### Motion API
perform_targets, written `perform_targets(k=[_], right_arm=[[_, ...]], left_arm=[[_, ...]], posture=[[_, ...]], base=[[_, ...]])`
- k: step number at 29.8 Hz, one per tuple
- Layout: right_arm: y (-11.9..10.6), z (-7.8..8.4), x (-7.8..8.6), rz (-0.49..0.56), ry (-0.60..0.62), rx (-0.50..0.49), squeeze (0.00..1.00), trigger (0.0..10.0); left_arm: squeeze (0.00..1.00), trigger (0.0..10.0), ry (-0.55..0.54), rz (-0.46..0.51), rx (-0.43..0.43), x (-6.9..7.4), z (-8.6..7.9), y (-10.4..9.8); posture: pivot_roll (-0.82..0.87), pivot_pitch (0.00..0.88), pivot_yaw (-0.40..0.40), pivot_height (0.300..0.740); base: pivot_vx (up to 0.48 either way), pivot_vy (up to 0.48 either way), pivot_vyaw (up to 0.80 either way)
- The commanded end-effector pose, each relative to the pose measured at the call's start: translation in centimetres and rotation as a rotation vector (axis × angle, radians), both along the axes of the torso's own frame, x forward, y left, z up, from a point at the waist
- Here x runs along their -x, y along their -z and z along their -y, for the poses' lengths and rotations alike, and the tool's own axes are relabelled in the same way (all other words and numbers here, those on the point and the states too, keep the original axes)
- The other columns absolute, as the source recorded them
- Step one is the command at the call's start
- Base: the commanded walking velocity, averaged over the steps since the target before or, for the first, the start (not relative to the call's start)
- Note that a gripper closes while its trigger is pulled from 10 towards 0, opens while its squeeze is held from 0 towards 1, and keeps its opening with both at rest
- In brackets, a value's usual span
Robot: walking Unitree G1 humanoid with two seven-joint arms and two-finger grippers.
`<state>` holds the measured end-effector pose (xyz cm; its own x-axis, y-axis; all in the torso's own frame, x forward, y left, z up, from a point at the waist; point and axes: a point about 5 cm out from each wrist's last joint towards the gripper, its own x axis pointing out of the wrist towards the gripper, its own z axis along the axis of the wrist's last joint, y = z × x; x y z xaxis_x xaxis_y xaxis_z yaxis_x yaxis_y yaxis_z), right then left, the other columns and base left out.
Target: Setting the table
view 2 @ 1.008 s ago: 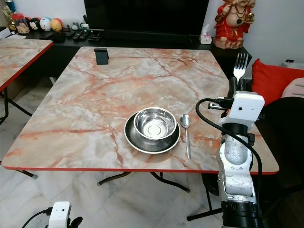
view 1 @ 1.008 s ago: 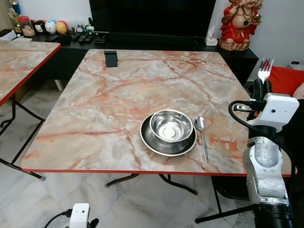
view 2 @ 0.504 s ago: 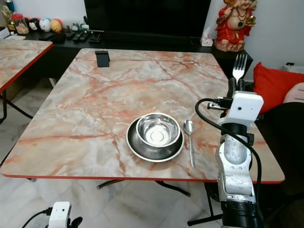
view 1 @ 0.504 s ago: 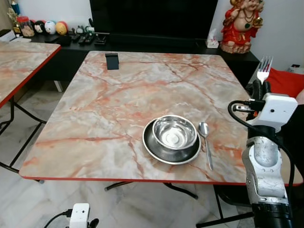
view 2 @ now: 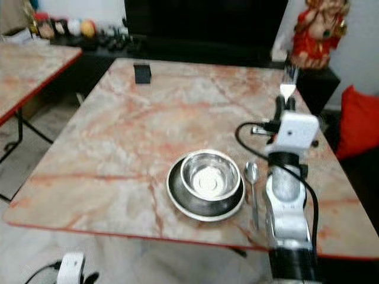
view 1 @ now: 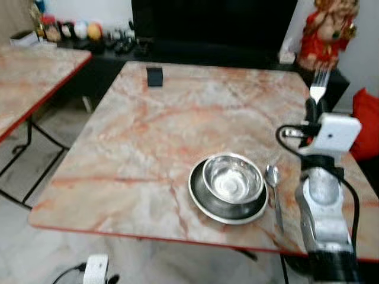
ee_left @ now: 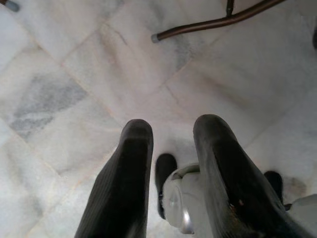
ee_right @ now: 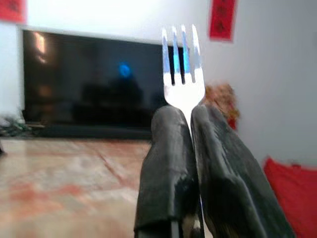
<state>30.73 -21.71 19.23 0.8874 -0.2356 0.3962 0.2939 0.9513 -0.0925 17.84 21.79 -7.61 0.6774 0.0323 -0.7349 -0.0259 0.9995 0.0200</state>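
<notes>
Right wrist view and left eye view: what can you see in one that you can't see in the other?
The right wrist view has the closest look: the right hand pinching the fork upright, tines up, with a red hanging on the wall behind. The left eye view has the bowl sitting on a plate, a spoon lying just right of them, a small black block at the table's far side, and a second table. Both have the fork, the marble table, the dark TV and a red cushion.
</notes>
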Motion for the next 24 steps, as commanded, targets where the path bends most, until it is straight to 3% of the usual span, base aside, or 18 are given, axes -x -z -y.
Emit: perform_targets(k=[1,11,15,17,24], right_arm=[[-0.2,0.1,0.0,0.005,0.005,-0.004,0.00,10.0],[0.2,0.5,-0.2,-0.040,0.035,0.008,0.00,10.0],[1.0,2.1,-0.1,-0.115,0.090,-0.043,0.00,10.0],[2.3,3.5,-0.4,-0.323,0.104,0.026,0.00,10.0],[3.7,4.6,0.2,-0.470,0.113,-0.114,0.00,10.0]], left_arm=[[0.00,10.0,-0.003,-0.031,0.000,0.7,-0.1,0.4],[0.00,10.0,0.002,-0.034,0.012,0.7,0.1,0.4],[0.00,10.0,0.008,-0.041,0.024,0.7,0.2,0.5],[0.00,10.0,0.009,-0.041,0.025,0.7,0.3,0.5],[0.00,10.0,0.012,-0.044,0.028,0.6,0.4,0.4]], posture=[[0.02,0.000,-0.043,0.727],[0.02,0.000,-0.043,0.727],[0.02,0.000,-0.043,0.727],[0.01,0.000,-0.040,0.727],[-0.01,0.000,-0.037,0.727]], base=[[0.000,0.000,0.00],[0.000,0.000,0.00],[0.000,0.000,0.00],[0.000,0.000,0.00],[0.000,0.000,0.00]])
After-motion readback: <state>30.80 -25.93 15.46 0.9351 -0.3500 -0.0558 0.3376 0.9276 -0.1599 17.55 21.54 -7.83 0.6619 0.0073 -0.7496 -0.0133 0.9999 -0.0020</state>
